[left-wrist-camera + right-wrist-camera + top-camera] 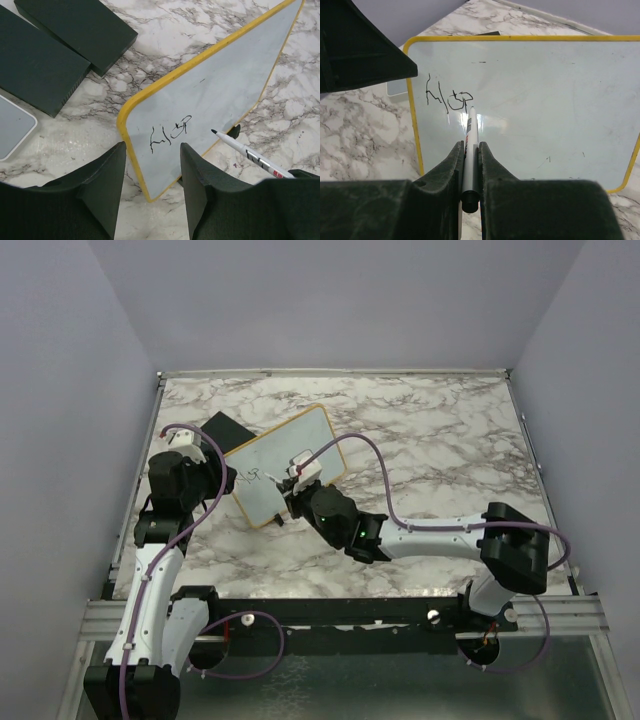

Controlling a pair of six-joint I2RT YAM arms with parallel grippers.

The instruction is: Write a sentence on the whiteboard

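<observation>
The whiteboard (pixel 290 455) lies slanted on the marble table, white with a yellow frame (pixel 165 80). A few dark handwritten marks, the start of the sentence (pixel 170 134) (pixel 447 95), sit near its left end. My right gripper (pixel 471 145) (pixel 293 483) is shut on a white marker (pixel 470 135) (pixel 252 159). The marker's black tip is at the right end of the marks; contact with the board cannot be judged. My left gripper (pixel 152 165) (pixel 230 480) is open, its fingers (pixel 107 185) standing either side of the board's near corner.
Two flat black blocks (pixel 85 30) (pixel 35 65) lie beyond the board's left end, one of them in the top view (pixel 222 430). A pale grey rounded slab (pixel 12 125) sits beside them. The left arm's dark body (pixel 360 45) fills the right wrist view's upper left.
</observation>
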